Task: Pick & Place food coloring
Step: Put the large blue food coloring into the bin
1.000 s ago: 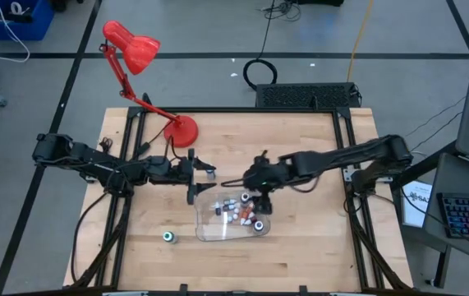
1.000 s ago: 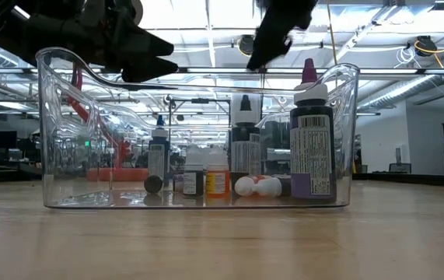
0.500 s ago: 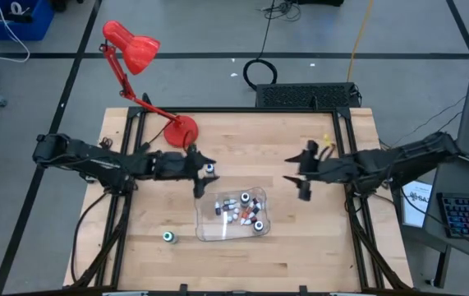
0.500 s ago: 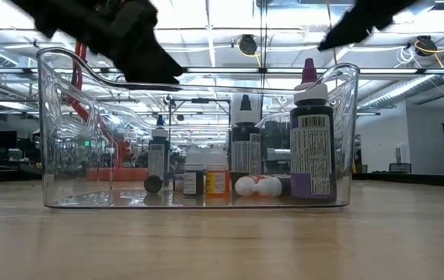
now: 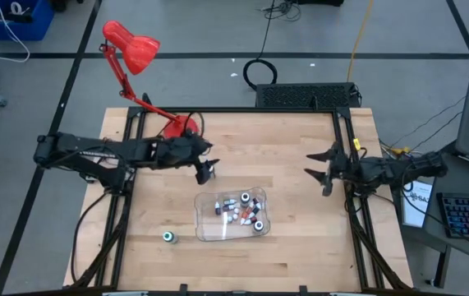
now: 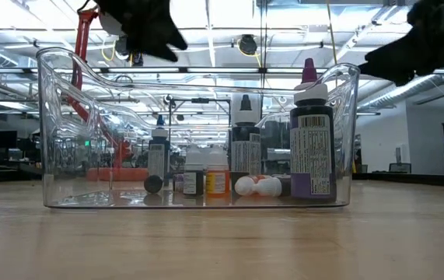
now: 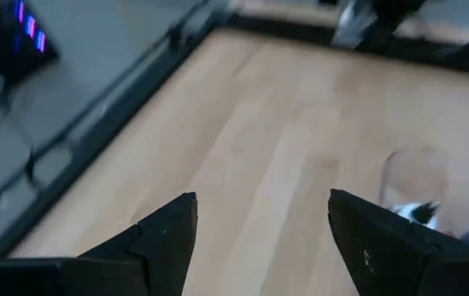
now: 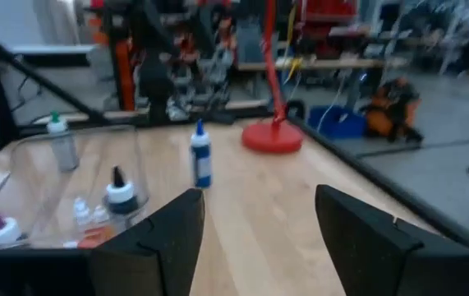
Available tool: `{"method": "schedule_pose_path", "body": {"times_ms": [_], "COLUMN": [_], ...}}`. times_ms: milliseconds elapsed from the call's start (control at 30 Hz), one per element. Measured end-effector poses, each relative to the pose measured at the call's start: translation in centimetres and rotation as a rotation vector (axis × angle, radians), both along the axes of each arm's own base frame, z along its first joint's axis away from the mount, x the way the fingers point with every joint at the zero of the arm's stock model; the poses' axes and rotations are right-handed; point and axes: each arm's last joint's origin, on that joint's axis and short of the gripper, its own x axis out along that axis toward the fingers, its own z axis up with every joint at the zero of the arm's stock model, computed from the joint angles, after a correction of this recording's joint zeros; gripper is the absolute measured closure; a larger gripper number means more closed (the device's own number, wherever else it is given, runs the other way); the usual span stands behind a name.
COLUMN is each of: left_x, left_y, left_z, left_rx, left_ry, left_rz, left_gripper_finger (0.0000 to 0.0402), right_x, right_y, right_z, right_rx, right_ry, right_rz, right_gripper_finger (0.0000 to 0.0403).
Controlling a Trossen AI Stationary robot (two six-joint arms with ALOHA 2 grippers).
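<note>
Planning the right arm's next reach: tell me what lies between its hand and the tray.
High view: only bare tabletop lies between the right hand and the tray.

red desk lamp (image 5: 135, 51) at table (image 5: 300, 238) corner, clear tray (image 5: 205, 232) mid-table

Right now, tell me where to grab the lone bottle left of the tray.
Grip the lone bottle by its white body just under the teal cap, coming straight down. From above it shows as a round cap, so it seems upright, and it stands apart from the tray.
</note>
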Motion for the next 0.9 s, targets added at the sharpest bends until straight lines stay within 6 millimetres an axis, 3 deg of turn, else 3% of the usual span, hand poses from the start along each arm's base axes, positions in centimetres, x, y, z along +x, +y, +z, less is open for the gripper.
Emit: {"method": "schedule_pose_path", "body": {"times_ms": [100,233,433,667,900], "left_x": [-0.1,-0.2,0.7,0.9,1.0], "left_y": [1.1,2.2,2.0,2.1,2.6], "left_z": [-0.2,-0.9,-2.3,-4.9,-5.5], "left_rx": [-0.091,-0.181,-0.254,-0.363,-0.394], "left_ry": [0.061,0.125,0.197,0.347,0.372], "left_rz": [0.099,0.150,0.080,0.185,0.255], "left_gripper_finger": [0.0128,0.0128,0.0128,0.0128,0.0128], "right_x": [-1.1,-0.9,-0.5,0.0,0.2], "right_y": [-0.3,-0.3,-0.4,-0.3,-0.2], "right_z": [-0.5,-1.0,-2.5,-3.8,-4.5], "right_rx": [-0.049,-0.111,-0.117,-0.033,-0.043], "right_ry": [-0.051,-0.015,-0.002,-0.020,0.021], "right_rz": [-0.033,-0.054,-0.104,-0.106,-0.107], "right_gripper_finger": [0.0189,0.0196,0.0198,0.0195,0.0196]}}
